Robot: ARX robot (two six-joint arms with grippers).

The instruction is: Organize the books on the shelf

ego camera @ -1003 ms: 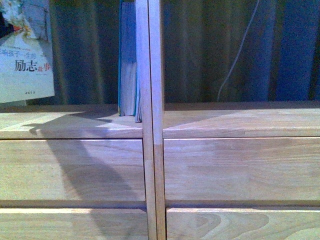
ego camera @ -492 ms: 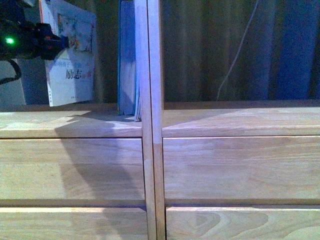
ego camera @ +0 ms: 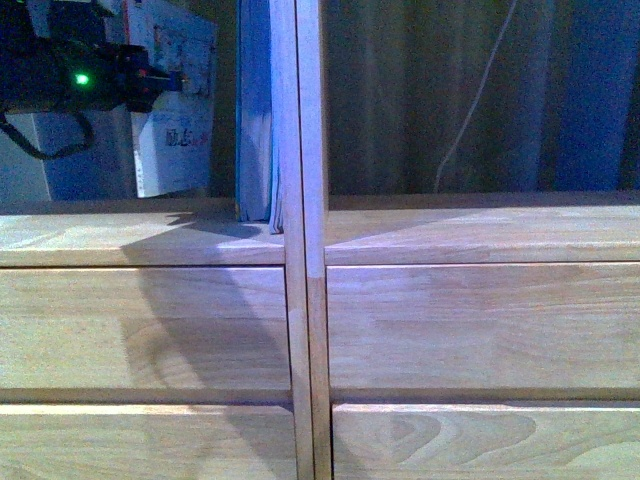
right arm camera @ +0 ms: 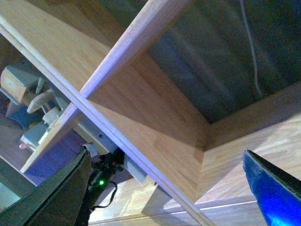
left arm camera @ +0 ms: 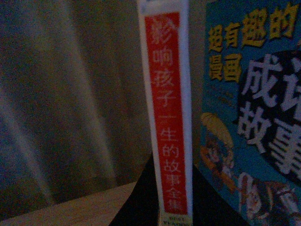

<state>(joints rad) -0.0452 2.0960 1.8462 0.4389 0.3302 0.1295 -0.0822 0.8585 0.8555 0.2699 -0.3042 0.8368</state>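
White paperback [ego camera: 178,120] carried nearer, two teal books [ego camera: 258,120] shelved

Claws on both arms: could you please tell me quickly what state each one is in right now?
Left claw: closed on the white book, carried upright beside the blue books.
Right claw: open, holding nothing.

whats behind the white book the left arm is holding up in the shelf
Behind the white book, held by the left gripper, only dark folded curtain shows through the backless shelf. What lies directly behind its cover is hidden.
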